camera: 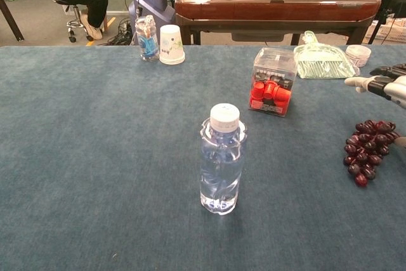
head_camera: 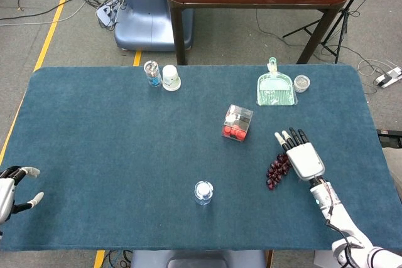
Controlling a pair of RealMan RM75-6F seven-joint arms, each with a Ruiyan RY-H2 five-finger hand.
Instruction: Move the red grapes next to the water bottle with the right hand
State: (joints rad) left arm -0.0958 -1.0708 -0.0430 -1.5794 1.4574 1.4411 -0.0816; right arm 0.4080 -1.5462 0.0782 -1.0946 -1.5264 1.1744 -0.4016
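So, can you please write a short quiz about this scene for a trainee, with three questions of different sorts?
1. True or false: the right hand is above the grapes with fingers spread.
2. What stands nearest the clear box? A) bottle B) grapes C) paper cup
3. Fill in: the left hand is at the table's near-____ corner.

Key: 1 true; 2 B; 3 left.

A capped water bottle (camera: 221, 164) stands upright on the blue table (camera: 95, 157), the red grapes (camera: 368, 147) lie well apart to its right, and above them the right hand (camera: 384, 82) enters at the frame edge, fingers apparently extended.
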